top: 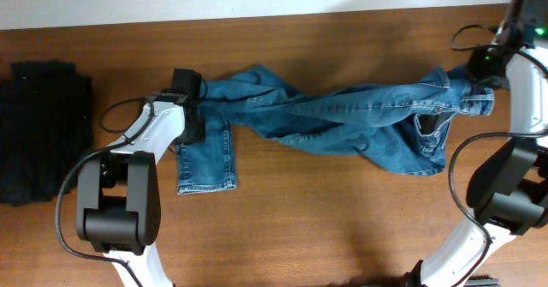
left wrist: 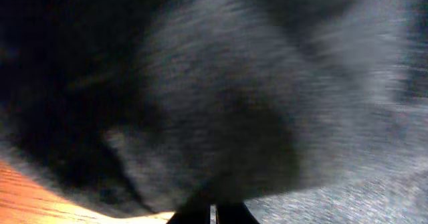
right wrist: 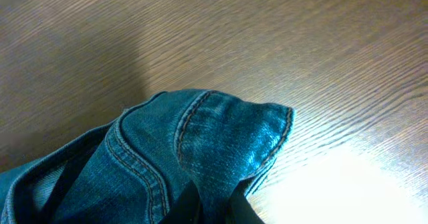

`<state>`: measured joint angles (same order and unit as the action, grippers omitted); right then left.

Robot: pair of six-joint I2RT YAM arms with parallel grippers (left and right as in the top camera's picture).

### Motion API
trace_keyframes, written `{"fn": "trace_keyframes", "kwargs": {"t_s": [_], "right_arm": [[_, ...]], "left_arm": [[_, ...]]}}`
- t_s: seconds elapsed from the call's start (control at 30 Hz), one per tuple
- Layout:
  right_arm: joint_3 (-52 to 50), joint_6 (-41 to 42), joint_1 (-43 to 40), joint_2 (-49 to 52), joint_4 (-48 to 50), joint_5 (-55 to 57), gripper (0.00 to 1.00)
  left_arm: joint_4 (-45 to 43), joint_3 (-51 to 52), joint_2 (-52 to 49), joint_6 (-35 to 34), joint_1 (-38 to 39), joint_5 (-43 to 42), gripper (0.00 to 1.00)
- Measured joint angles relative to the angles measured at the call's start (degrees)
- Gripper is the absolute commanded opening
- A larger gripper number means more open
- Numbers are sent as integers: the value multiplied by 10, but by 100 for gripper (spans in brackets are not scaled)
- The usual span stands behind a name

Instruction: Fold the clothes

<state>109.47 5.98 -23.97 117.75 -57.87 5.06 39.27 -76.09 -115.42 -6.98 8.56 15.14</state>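
Left gripper (left wrist: pixel 211 214): fingers drawn together at the leg end of the jeans (top: pixel 342 116). The cloth drapes so close over the wrist camera that only blurred weave shows, so the pinch on denim is judged, not plainly seen. Right gripper (right wrist: pixel 212 209): clamped on a folded corner of the waistband (right wrist: pixel 227 127), which rises from between the fingers well above the table (top: pixel 342 236). The jeans lie across the middle of the table, twisted along their length, with the waistband toward the right arm and the legs toward the left. One leg (top: pixel 205 158) lies flat, turned toward the near edge beside the left arm. Each arm takes one end, a hold that probably serves to draw the garment taut and undo the twist before any fold is laid. No fold is made yet, so the task appears to be in its early, straightening step. The black garment pile (top: pixel 43 133) sits well apart at the left end of the table, touched by neither arm.
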Motion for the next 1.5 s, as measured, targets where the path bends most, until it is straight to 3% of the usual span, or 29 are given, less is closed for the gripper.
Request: {"fn": "trace_keyframes", "kwargs": {"t_s": [0.07,0.13,0.17,0.2,0.5,0.63,0.83,0.9,0.97,1.0,1.03,1.07,1.1,1.37,1.5], "right_arm": [[0,0,-13,2,5,-8,18],[0,2,-24,3,9,-17,66],[0,1,-31,3,11,-20,86],[0,0,-36,3,12,-23,98],[4,0,-53,3,6,-63,99],[45,0,-52,0,-26,-91,99],[119,17,-52,-69,-138,-137,99],[132,19,-52,-109,-197,-135,99],[139,21,-52,-144,-261,-134,90],[143,20,-52,-156,-293,-133,76],[144,22,-52,-167,-325,-133,52],[144,24,-52,-172,-348,-134,10],[143,25,-52,-173,-362,-134,4],[29,19,-19,-158,-368,-134,4],[-55,3,24,-155,-324,-134,4]], "left_arm": [[-3,0,0,2,0,-1,6],[-9,0,0,2,0,-2,6],[-12,0,0,2,0,-2,6],[-14,0,0,2,0,-2,6],[-16,0,0,2,0,-2,7],[-16,0,0,4,0,-2,15],[-12,0,0,6,0,-15,20],[-5,0,0,6,0,-31,27],[4,0,0,6,0,-55,30],[8,0,0,6,0,-67,31],[10,0,0,6,0,-77,33],[14,-1,0,6,0,-87,35],[18,-2,0,6,0,-94,36],[30,-3,0,5,0,-132,38],[30,-3,0,5,0,-140,39]]}}
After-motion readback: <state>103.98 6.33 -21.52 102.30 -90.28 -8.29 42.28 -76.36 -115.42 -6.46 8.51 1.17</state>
